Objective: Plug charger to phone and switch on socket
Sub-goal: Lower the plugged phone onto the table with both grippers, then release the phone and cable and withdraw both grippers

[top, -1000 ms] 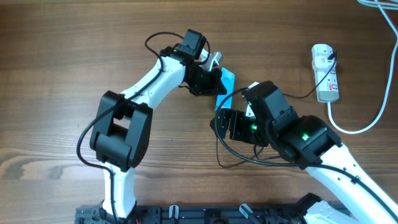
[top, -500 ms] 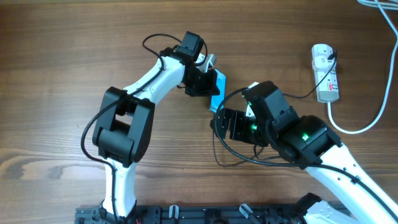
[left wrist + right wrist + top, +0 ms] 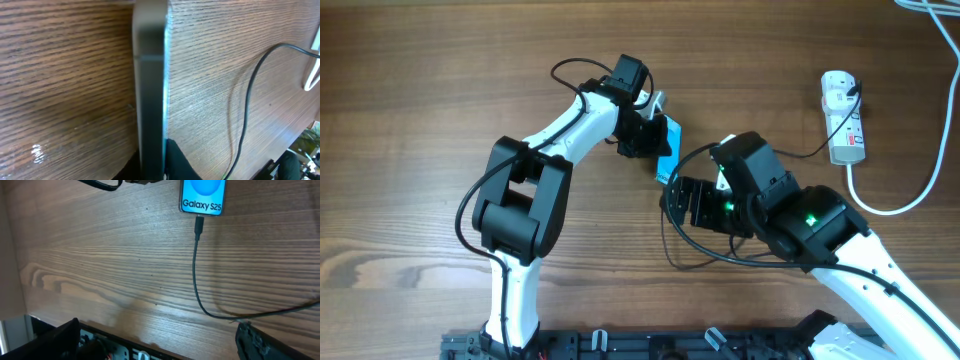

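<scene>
The phone [image 3: 668, 152] has a teal screen and is pinched on edge by my left gripper [image 3: 648, 136] just above the table. In the left wrist view its dark side [image 3: 150, 75] runs up between the fingers [image 3: 152, 170]. In the right wrist view its white end strip [image 3: 202, 204] shows, with the charger's plug tip [image 3: 199, 225] right at that end; I cannot tell if it is seated. The thin black cable [image 3: 195, 280] trails toward my right gripper [image 3: 155, 345], which is open and empty and sits just below the phone in the overhead view [image 3: 682, 200]. The socket [image 3: 845, 118] lies far right.
The socket's thick white cord [image 3: 920, 195] loops along the right table edge. The charger cable [image 3: 669, 245] also loops on the wood under my right arm. A dark rail [image 3: 670, 345] runs along the table's front edge.
My left gripper has shifted the phone a little to the left, turning it more upright. My right arm has stayed almost still.
</scene>
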